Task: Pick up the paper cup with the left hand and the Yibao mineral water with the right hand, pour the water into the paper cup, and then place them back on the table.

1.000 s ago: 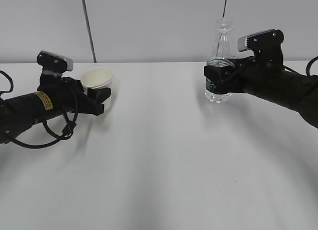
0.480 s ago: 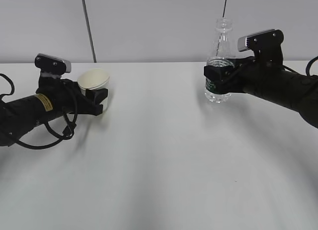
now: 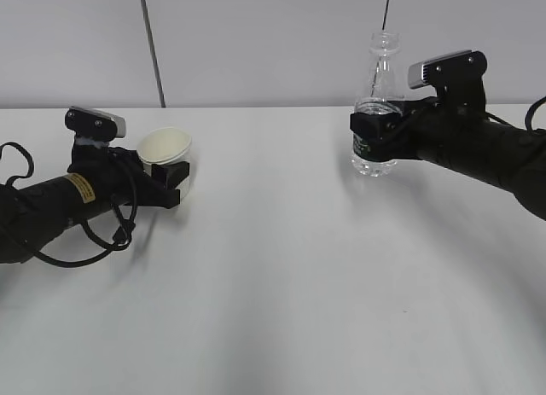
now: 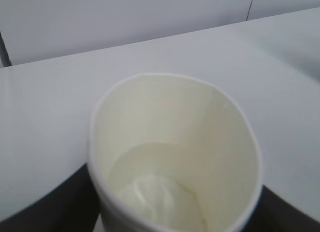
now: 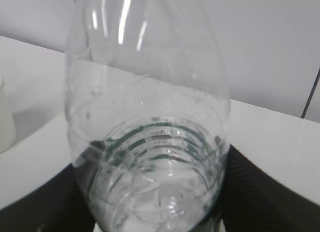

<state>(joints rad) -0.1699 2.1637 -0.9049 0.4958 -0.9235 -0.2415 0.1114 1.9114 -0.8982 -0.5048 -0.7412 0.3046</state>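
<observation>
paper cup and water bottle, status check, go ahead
Left gripper shut on cream-white paper cup, tilted, low over white table. Right gripper shut on clear ribbed uncapped bottle, upright. Wide gap between them, nothing in the way.

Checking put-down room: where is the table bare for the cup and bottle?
Bare table spans the middle between the paper cup in the left hand and the Yibao mineral water in the right hand, plus the whole front. Only the far corners are occupied.

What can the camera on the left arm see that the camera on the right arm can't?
Only the left wrist view looks down inside the paper cup, which the left gripper holds. Only the right wrist view shows the clear water bottle close up, held by the right gripper. Both show the white table and the grey wall behind it.
</observation>
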